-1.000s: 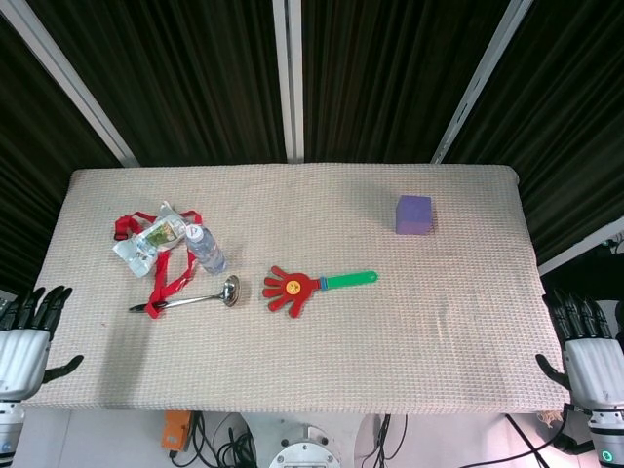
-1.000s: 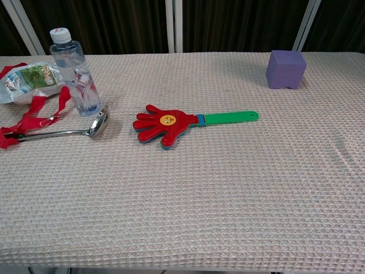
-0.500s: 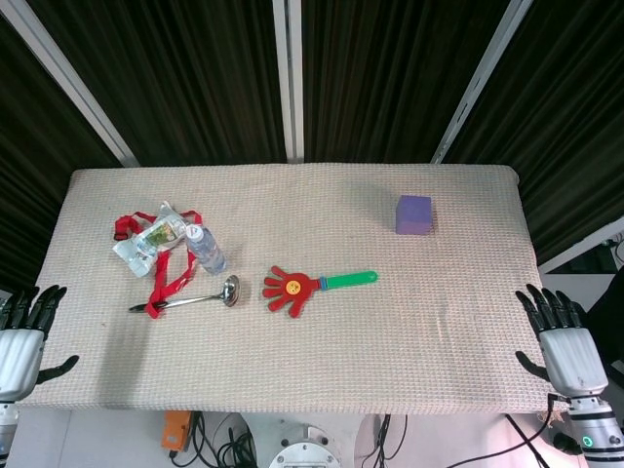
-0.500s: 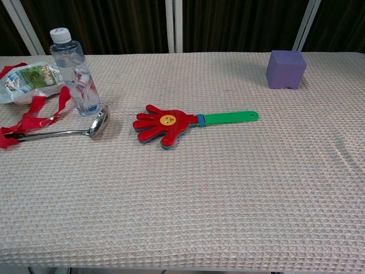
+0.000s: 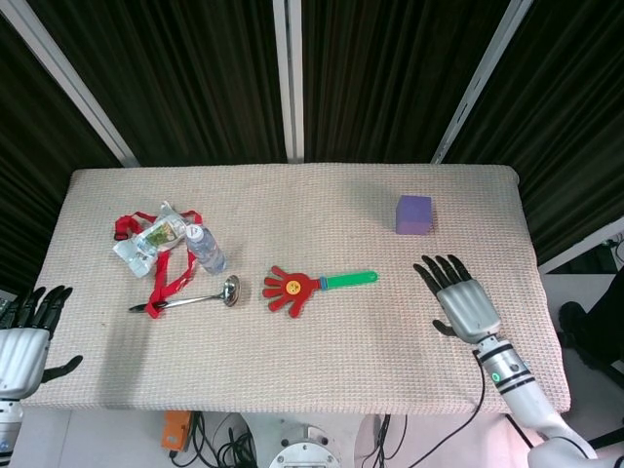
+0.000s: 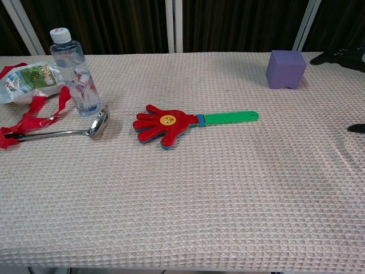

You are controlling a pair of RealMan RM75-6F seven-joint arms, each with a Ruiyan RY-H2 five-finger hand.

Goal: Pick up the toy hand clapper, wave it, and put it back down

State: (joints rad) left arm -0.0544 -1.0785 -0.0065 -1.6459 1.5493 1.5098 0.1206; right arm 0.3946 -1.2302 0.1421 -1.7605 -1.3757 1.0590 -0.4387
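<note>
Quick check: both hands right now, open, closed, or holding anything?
Left hand: open, holding nothing, at the table's near-left edge.
Right hand: open, fingers spread, holding nothing, above the table.

both hands (image 5: 464, 300) (image 5: 21, 343) empty, fingers spread

red toy hand clapper (image 5: 292, 288) with green handle lies flat mid-table.

Toy clapper lying flat mid-table

The clapper (image 6: 182, 124) points its green handle right toward a purple block (image 6: 285, 69); left stand a water bottle (image 6: 74, 72), a ladle (image 6: 63, 131) and a red strap (image 6: 35, 116). Dark fingertips (image 6: 342, 56) show at the right edge.
</note>
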